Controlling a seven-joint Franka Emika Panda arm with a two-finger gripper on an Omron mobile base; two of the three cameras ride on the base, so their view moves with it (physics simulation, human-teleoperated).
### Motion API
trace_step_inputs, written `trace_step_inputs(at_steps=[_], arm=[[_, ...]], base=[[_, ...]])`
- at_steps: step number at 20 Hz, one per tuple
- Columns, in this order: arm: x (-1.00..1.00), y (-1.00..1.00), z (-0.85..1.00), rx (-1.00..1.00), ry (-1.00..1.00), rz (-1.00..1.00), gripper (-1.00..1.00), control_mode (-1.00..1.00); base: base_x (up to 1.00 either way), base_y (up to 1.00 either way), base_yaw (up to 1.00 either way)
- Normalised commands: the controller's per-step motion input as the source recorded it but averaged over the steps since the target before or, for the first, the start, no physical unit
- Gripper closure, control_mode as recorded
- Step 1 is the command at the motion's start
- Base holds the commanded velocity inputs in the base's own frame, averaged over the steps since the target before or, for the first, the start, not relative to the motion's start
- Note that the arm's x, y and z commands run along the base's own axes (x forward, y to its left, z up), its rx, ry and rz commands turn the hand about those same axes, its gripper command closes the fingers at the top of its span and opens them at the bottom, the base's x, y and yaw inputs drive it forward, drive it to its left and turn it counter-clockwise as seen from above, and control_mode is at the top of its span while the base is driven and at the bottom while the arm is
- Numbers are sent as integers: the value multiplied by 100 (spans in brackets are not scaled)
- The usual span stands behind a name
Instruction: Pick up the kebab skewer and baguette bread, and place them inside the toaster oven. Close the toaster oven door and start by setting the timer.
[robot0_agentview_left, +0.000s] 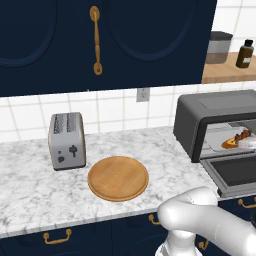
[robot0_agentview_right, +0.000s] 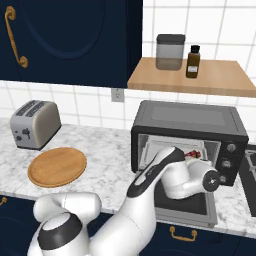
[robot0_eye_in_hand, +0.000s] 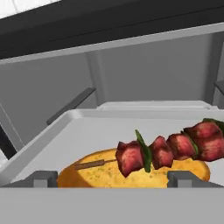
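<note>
- Left base view: you see the oven (robot0_agentview_left: 200, 120) at the right end of the marble worktop (robot0_agentview_left: 35, 185), its door (robot0_agentview_left: 235, 172) dropped open and lying flat toward you. Inside, on a pale tray (robot0_agentview_left: 215, 141), the skewer (robot0_agentview_left: 243, 135) lies with the baguette (robot0_agentview_left: 229, 144). A silver toaster (robot0_agentview_left: 67, 140) stands to the left, and a round wooden board (robot0_agentview_left: 118, 178) lies just in front of it to the right.
- Right base view: your arm reaches over the open door (robot0_agentview_right: 212, 215) into the oven (robot0_agentview_right: 190, 117), hiding most of the inside; a bit of red skewer (robot0_agentview_right: 191, 154) shows past the wrist. A canister (robot0_agentview_right: 170, 51) and a dark bottle (robot0_agentview_right: 192, 62) stand on the wooden shelf (robot0_agentview_right: 220, 80) above.
- Hand view: the hand (robot0_eye_in_hand: 112, 179) is wide open, gripping nothing, with one fingertip (robot0_eye_in_hand: 43, 178) at each side low in the view. The skewer (robot0_eye_in_hand: 166, 151) lies across the top of the baguette (robot0_eye_in_hand: 100, 175), touching it, and both rest on the tray (robot0_eye_in_hand: 65, 131) inside the oven.
</note>
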Motion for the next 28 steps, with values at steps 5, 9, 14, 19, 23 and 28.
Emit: trace_step_inputs(at_steps=[5,9,14,19,23,28], arm=[[17,-23,-14,0,-12,1,-100,-100],[21,-17,-4,0,-6,3,-100,-100],[14,0,3,0,-3,0,-100,-100],[-2,0,26,-1,-20,0,-100,-100],[13,10,-1,-2,-9,0,-100,-100],[7,1,-5,0,0,1,-100,-100]], base=[[0,0,0],[0,0,0],[0,0,0],[0,0,0],[0,0,0],[0,0,0]])
